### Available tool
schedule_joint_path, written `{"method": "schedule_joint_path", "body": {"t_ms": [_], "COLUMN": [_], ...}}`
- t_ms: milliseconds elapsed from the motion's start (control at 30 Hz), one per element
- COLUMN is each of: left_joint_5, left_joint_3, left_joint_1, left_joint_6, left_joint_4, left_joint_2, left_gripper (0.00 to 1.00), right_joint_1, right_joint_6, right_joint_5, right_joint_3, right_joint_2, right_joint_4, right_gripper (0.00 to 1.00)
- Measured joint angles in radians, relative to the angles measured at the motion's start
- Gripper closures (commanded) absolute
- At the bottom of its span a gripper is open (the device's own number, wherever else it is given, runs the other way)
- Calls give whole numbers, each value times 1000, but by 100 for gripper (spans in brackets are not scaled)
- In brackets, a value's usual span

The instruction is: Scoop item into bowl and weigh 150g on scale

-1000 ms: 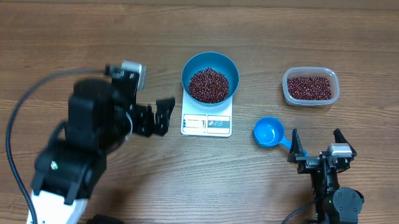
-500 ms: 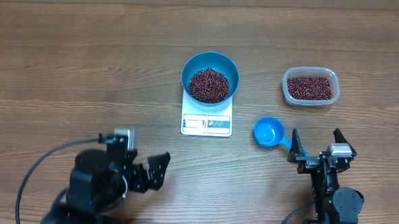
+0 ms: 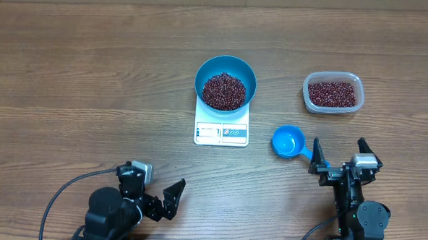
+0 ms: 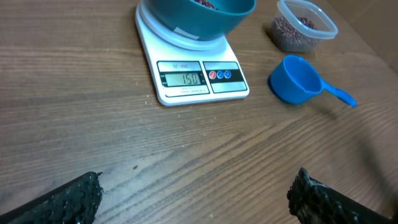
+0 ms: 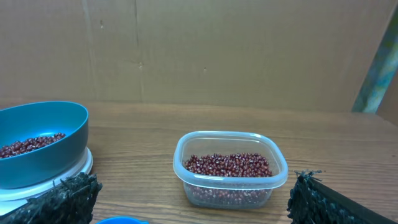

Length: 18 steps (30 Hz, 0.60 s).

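Left hand point(image 3: 163, 203), jaws spread and empty, has drawn back from beside the scale point(image 3: 221, 133) to the near edge of the tabletop point(image 3: 232, 207) in the overhead view; my right hand point(image 3: 339, 156) sits open and idle near the scoop point(image 3: 287, 142). Left wrist view: display point(image 4: 182, 78) reads 150 under the bowl point(image 4: 199, 18), so I judge the weighing done. Right wrist view: beans point(image 5: 25, 146) heaped in the bowl, remainder in the tub point(image 5: 227, 134).

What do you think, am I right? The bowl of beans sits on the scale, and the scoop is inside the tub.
Not quite. The scoop lies on the table beside the tub, not inside it. The overhead view shows this. The bowl of beans does sit on the scale.
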Motion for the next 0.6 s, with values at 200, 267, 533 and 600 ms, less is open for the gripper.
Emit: {"method": "schedule_joint_path", "body": {"t_ms": [200, 267, 533, 600], "left_joint_5": [-1, -12, -172, -213], "left_joint_3": [-51, -63, -97, -102], "left_joint_1": [-2, -14, -74, -80], "left_joint_6": [95, 113, 109, 93], "left_joint_4": [26, 40, 217, 238], "left_joint_2": [-69, -69, -69, -69], "left_gripper": [0, 1, 0, 0], "right_joint_1": [0, 0, 0, 0], "right_joint_6": [1, 2, 2, 2], "right_joint_5": [0, 0, 0, 0], "right_joint_3": [0, 0, 0, 0], "right_joint_2": [0, 0, 0, 0], "right_joint_4": [0, 0, 0, 0], "right_gripper": [0, 0, 0, 0]}}
